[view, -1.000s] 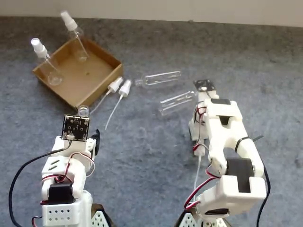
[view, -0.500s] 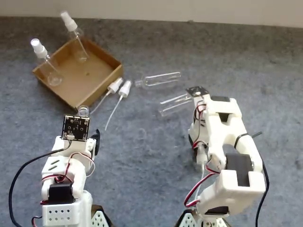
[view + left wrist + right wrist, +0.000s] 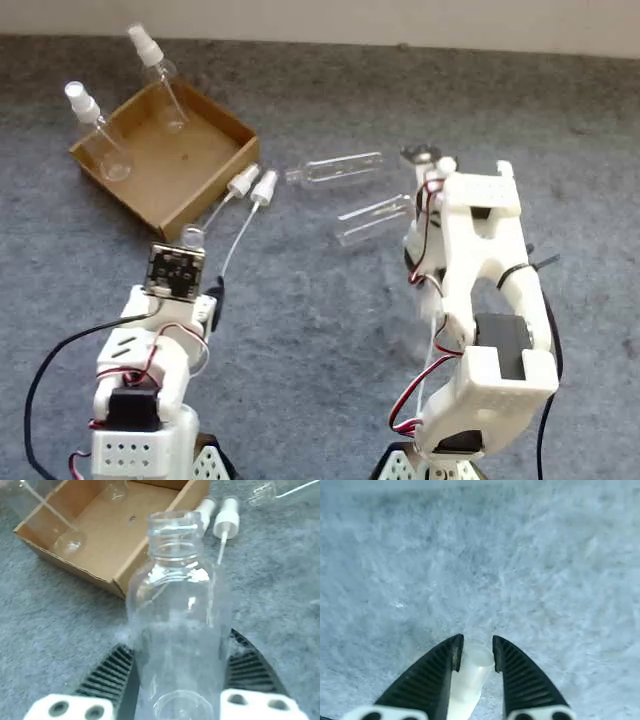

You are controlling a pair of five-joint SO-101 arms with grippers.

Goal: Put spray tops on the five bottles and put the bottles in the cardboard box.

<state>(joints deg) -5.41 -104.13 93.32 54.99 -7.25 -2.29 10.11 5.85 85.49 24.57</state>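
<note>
While the left gripper is squeezing a clear bottle from both sides, the bottle is pointing up and its mouth is showing open, with no top on it. The box is sitting just past this bottle on the grey counter.

The right gripper is pinching a white spray top between its fingers, over the counter.

Two more spray tops are lying side by side just beside the box wall. Two bottles with no tops are lying on their sides between those tops and the right arm. Two bottles with white tops on are standing inside the box.
</note>
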